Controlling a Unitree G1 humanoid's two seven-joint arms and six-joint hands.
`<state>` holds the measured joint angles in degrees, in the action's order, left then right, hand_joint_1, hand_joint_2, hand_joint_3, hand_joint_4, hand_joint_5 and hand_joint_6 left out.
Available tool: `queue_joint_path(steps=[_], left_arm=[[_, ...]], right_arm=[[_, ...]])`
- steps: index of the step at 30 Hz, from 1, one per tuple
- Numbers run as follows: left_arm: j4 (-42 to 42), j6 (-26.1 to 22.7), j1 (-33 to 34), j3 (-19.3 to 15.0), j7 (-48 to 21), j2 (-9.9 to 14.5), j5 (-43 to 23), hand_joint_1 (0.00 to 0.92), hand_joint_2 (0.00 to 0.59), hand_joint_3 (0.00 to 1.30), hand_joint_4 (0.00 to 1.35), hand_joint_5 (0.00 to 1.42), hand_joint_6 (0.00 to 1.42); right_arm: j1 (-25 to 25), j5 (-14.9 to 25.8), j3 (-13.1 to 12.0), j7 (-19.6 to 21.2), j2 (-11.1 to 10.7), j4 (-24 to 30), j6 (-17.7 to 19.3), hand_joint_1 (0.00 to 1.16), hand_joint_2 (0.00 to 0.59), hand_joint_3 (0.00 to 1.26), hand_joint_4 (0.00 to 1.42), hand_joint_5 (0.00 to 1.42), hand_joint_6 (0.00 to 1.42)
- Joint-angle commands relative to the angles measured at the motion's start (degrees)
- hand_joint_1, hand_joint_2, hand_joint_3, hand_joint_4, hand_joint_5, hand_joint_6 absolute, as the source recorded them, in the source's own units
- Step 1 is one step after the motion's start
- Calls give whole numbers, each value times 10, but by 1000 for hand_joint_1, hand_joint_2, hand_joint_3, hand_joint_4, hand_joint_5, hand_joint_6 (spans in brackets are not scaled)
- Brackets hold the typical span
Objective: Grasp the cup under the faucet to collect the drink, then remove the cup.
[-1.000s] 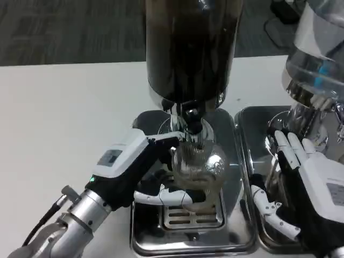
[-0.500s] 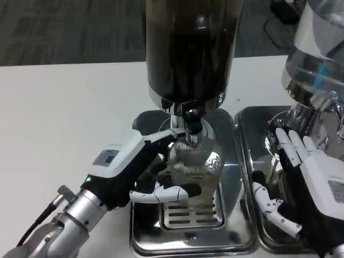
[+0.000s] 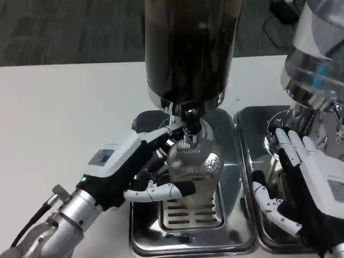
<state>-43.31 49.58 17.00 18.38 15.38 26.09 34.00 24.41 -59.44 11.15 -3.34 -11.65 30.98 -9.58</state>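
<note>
While the cup sits under the faucet, the left hand is letting go of it.

On the left, the left hand opens its fingers and draws back from the clear cup, which stands on the slotted drip tray directly beneath the faucet of the dark drink dispenser. Whether liquid is flowing, or how full the cup is, cannot be told. To the right, the right hand rests with fingers spread, holding nothing, over the second tray on the bench.
</note>
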Motion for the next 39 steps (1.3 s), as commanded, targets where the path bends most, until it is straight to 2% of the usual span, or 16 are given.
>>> queue_joint_path(steps=[1,9,13,17,20,23,25,28,32,34,39], left_arm=[[26,8,-22,-16,-13,13,-22,74,14,133,182,457,329],[67,12,-56,-49,-19,22,-52,58,5,138,200,466,338],[95,5,-87,-79,-6,21,-59,45,8,213,295,536,381],[120,-6,-112,-104,-7,20,-66,43,7,249,334,568,412],[143,-21,-140,-133,-3,24,-79,47,23,282,401,618,477],[162,-36,-165,-161,-4,26,-93,49,39,307,417,624,475],[175,-42,-178,-177,-15,25,-116,7,64,310,366,558,389],[205,-51,-190,-194,-41,22,-159,0,120,233,196,376,188],[260,-60,-194,-208,-97,28,-223,0,144,141,35,173,27],[285,-67,-195,-211,-135,34,-263,0,154,84,1,71,1],[357,-88,-202,-224,-210,40,-335,0,166,25,0,1,0]], right_arm=[[-11,10,-3,6,-9,-11,8,228,439,25,0,0,64],[-13,17,-8,8,-17,-13,12,237,436,25,0,0,64],[-13,20,-11,10,-20,-12,12,241,436,25,0,0,64],[-15,25,-15,5,-29,-11,12,243,436,25,0,0,64],[-18,30,-22,0,-39,-11,13,245,436,25,0,0,64],[-26,33,-29,-3,-52,-15,17,246,436,25,0,0,64],[-31,28,-29,-3,-62,-19,18,247,436,25,0,0,64],[-40,24,-33,-2,-87,-26,30,248,436,25,0,0,63],[-44,31,-40,-3,-118,-47,51,265,465,17,0,0,1],[-43,31,-42,-1,-132,-53,61,269,469,15,0,0,0],[-46,44,-47,-2,-142,-66,70,269,486,0,0,0,0]])
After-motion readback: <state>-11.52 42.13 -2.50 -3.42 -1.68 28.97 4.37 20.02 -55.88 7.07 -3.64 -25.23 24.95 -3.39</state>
